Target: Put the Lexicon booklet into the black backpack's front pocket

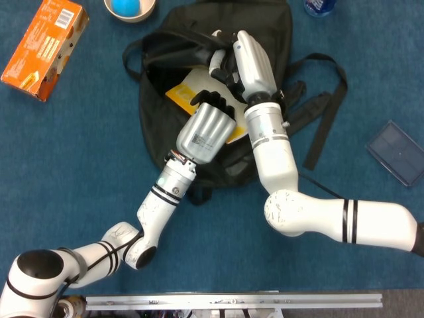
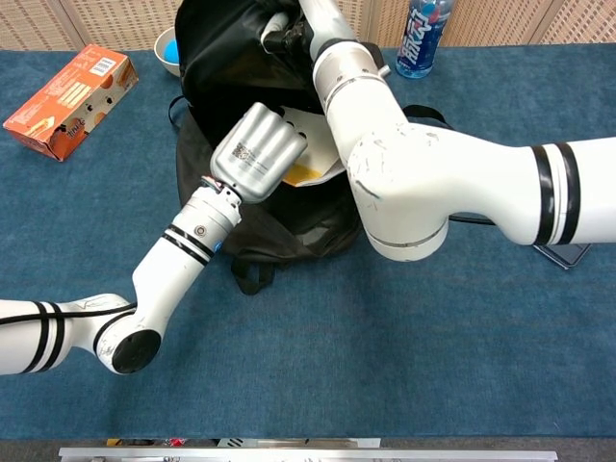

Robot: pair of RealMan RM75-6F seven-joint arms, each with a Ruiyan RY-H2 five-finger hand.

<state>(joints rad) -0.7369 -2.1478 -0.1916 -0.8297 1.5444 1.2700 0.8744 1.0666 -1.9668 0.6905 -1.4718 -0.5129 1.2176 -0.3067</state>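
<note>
1. Orange cardboard box [image 1: 44, 46] lies at upper left of frame, on the blue cloth tabletop [image 1: 66, 159].
2. Black fabric backpack [image 1: 199, 73] sits upper centre.
3. Left hand [image 1: 205, 129] rests fingers-forward on the yellow-and-white Lexicon booklet [image 1: 182, 93], which is partly inside the pocket opening; grasp cannot be told.
4. Right hand [image 1: 242, 59] grips the pocket's upper edge.

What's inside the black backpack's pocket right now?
A yellow and white booklet pokes partly into the backpack pocket. The left robot hand covers its lower part, and the right robot hand holds the pocket open. Deeper inside is dark and hidden.
</note>
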